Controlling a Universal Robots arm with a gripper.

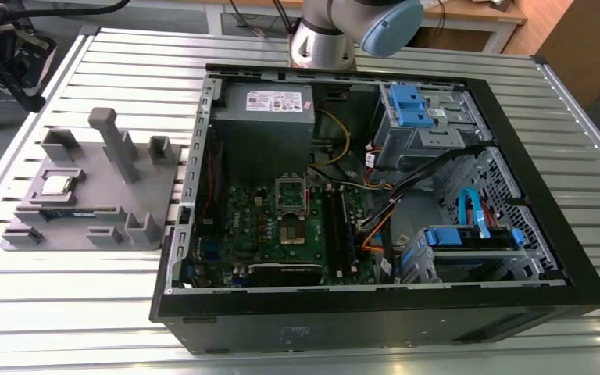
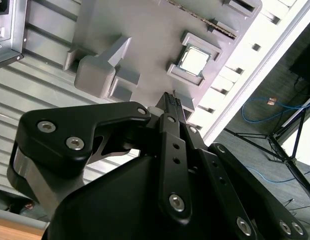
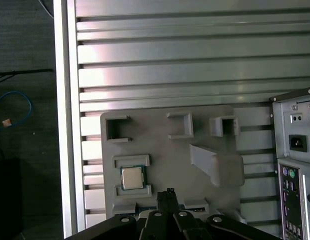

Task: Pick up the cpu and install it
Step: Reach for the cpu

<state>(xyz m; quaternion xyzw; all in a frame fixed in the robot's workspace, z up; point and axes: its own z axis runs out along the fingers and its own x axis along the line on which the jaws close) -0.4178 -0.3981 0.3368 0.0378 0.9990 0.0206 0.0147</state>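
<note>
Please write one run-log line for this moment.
stage: before pick | gripper: shut, empty, near cpu | cpu: seated in grey fixture, not gripped

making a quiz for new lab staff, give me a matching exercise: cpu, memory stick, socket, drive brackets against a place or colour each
1 cpu
2 memory stick
3 socket
4 drive brackets

a blue, inside the case
b silver top, in a square pocket of the grey holder
c long, green, on the holder
d metal frame on the board

Pairs: 1-b, 2-c, 3-d, 4-a
</note>
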